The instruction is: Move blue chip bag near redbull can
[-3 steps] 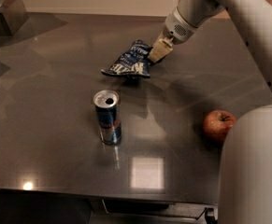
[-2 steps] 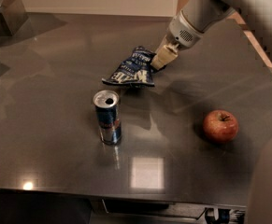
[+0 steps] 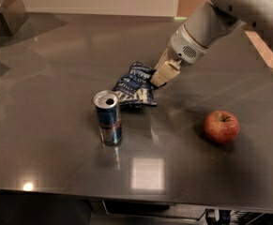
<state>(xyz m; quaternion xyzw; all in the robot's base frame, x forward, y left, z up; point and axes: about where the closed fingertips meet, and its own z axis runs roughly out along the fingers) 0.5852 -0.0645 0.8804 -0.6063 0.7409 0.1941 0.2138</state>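
The blue chip bag (image 3: 135, 85) is a crinkly dark-blue foil bag with white lettering, near the middle of the dark table. Its lower left edge lies just behind and right of the redbull can (image 3: 108, 117), which stands upright with its silver top open. My gripper (image 3: 158, 78) comes down from the upper right and is opening at the bag's right edge, releasing it low over or on the table.
A red apple (image 3: 221, 126) lies on the table to the right. A dark block with a bowl on it (image 3: 2, 13) stands at the far left corner. The table's front edge (image 3: 126, 196) runs along the bottom.
My gripper has dragged the chip bag toward the front, so the bag now lies right beside the can. The can and apple have stayed put.
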